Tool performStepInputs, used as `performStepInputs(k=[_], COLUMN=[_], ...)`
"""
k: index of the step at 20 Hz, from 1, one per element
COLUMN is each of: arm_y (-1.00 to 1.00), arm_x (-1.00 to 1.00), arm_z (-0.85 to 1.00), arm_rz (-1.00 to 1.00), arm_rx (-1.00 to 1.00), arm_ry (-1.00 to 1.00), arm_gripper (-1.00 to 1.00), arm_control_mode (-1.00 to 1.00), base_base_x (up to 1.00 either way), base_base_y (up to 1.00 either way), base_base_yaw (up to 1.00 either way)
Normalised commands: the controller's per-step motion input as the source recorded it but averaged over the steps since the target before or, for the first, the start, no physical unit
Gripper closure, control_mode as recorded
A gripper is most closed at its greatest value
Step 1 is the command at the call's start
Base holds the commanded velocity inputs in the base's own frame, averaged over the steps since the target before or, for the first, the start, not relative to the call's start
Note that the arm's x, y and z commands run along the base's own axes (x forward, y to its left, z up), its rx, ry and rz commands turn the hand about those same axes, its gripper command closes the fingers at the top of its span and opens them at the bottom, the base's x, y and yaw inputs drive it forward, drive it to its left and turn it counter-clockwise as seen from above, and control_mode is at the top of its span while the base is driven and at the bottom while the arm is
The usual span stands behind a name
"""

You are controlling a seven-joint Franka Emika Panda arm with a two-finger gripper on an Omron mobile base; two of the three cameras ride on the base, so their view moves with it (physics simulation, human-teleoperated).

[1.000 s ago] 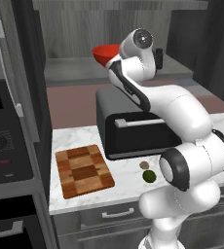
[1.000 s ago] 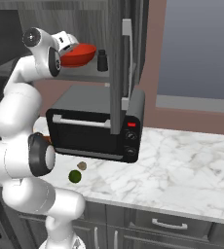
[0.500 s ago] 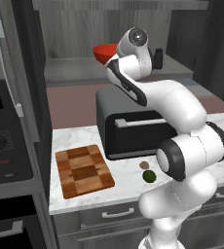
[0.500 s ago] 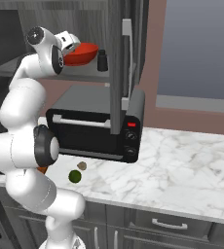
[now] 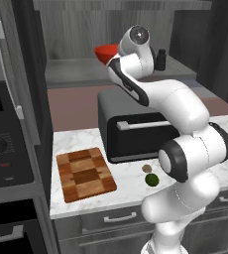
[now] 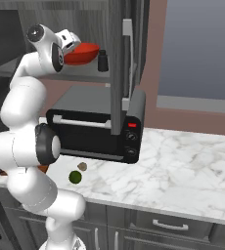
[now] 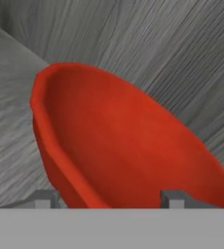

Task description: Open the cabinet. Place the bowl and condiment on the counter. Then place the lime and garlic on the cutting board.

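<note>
The cabinet (image 5: 76, 74) stands open, and the red bowl (image 5: 105, 51) (image 6: 82, 52) sits on its shelf. The hand view looks into the bowl (image 7: 123, 146) from close up. My gripper (image 7: 110, 198) (image 6: 70, 46) is open at the bowl's near rim, one fingertip (image 7: 46, 197) outside the wall and the other inside. The dark condiment (image 5: 161, 58) (image 6: 103, 61) stands on the shelf just right of the bowl. On the counter (image 5: 86, 203), the lime (image 5: 152, 179) (image 6: 75, 176) and garlic (image 5: 147, 168) (image 6: 82, 166) lie side by side. The cutting board (image 5: 85, 173) lies left of them, with nothing on it.
A black toaster oven (image 5: 131, 134) (image 6: 95, 132) stands on the counter under the shelf. The cabinet's right door (image 6: 122, 73) hangs open in front of it, and the left door (image 5: 7, 69) is swung out too. A stove (image 5: 2, 149) sits at the left.
The hand has pushed in a little toward the bowl. The fingers have come closer together around its rim. The bowl has shifted slightly; the condiment, lime and garlic have not moved.
</note>
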Motion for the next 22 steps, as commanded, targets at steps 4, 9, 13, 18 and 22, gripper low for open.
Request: performStepInputs(k=[4, 9, 13, 18, 22], arm_y=[0.00, 0.00, 0.00, 0.00, 0.00], arm_x=[-0.12, -0.28, -0.41, -0.48, -0.59], arm_z=[0.27, 0.31, 0.27, 0.24, 0.13], arm_rz=[0.00, 0.00, 0.00, 0.00, 0.00], arm_rx=[0.00, 0.00, 0.00, -0.01, -0.03], arm_ry=[-0.02, -0.02, -0.07, -0.06, -0.02], arm_gripper=[1.00, 1.00, 1.00, 1.00, 1.00], arm_control_mode=[-1.00, -1.00, -1.00, -1.00, -1.00], base_base_x=[0.00, 0.00, 0.00, 0.00, 0.00], base_base_y=[0.00, 0.00, 0.00, 0.00, 0.00], base_base_yaw=[0.00, 0.00, 0.00, 0.00, 0.00])
